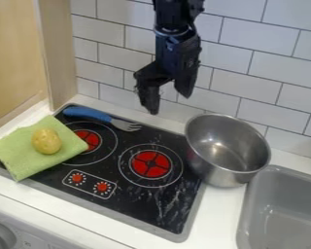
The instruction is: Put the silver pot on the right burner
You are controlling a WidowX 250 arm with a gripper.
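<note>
The silver pot [223, 168] sits at the right edge of the cooktop [129, 204], partly overlapping it, with its mouth up and the right burner [151, 164] just beside it. It looks like thin, stiff metal: probably light for its bulk, unlikely to dent, but smooth enough to slip or swivel. I see no handle, so the rim is the place to pinch, one finger inside and one outside, ideally on the side towards the cooktop. Held there, the deep bowl may swing or tip, so a low lift and a level landing would suit it.

The black gripper [168, 103] hangs above the cooktop's back edge, its fingers parted and holding nothing.

On the cooktop's left side, a green towel [22, 151] bearing a yellow potato [47, 141] partly covers the left burner [87, 140]. A blue-handled fork [87, 113] lies at the cooktop's back left. The grey sink [288, 206] is to the cooktop's right.
</note>
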